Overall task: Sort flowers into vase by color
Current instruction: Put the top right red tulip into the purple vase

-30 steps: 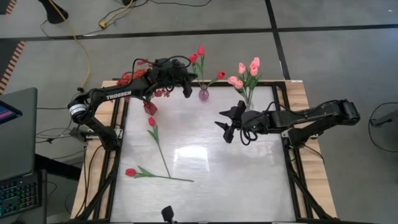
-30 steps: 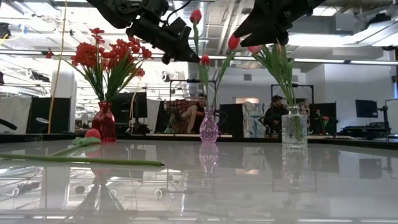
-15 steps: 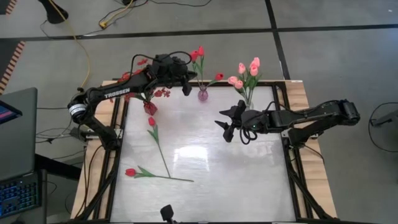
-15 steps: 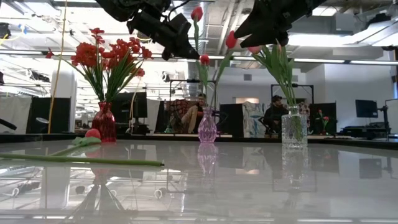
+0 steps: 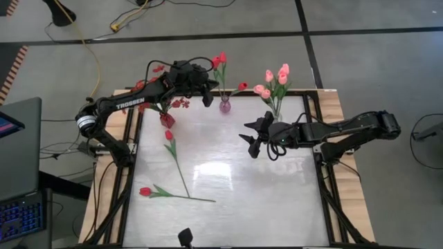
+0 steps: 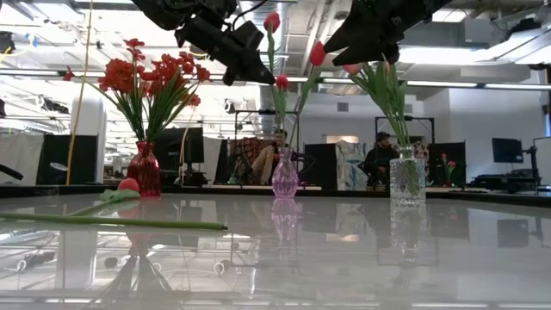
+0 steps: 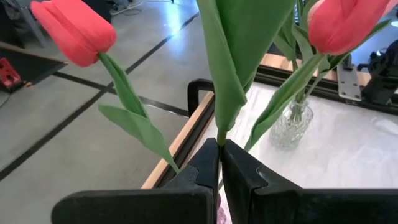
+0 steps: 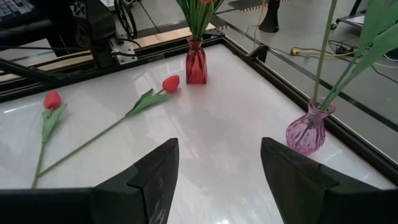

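While purple vase in plain view below left gripper, clamped on red tulip stem at table's 12 o'clock; right gripper spread empty, hovering 2 o'clock; two tulips lying 8 o'clock.

The white table top is glossy and mirror-smooth inside a pale wooden rim, while the clear vase looks like cut, faceted glass and the purple vase like patterned glass.
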Controlling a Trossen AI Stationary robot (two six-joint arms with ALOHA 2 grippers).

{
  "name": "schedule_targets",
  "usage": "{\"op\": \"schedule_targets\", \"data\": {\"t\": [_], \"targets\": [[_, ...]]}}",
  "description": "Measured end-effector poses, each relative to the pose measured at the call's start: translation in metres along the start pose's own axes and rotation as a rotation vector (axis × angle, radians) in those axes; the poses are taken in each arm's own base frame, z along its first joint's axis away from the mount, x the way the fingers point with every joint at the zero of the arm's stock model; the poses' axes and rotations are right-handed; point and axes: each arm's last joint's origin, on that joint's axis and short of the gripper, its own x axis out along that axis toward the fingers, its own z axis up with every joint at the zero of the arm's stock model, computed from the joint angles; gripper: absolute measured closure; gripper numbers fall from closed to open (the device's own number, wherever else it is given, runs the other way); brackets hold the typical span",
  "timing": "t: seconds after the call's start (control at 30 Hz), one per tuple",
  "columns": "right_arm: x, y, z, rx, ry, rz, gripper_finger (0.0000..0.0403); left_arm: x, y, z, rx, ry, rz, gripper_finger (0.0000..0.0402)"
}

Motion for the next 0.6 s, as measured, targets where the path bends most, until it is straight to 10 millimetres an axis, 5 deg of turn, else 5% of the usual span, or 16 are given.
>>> {"op": "schedule_targets", "data": {"t": [0.6], "targets": [[0.000,0.000,0.000,-0.001,0.000,0.000,0.0148,-0.002,0.013,-0.003,-0.074,0.021,-0.011,0.0401]]}}
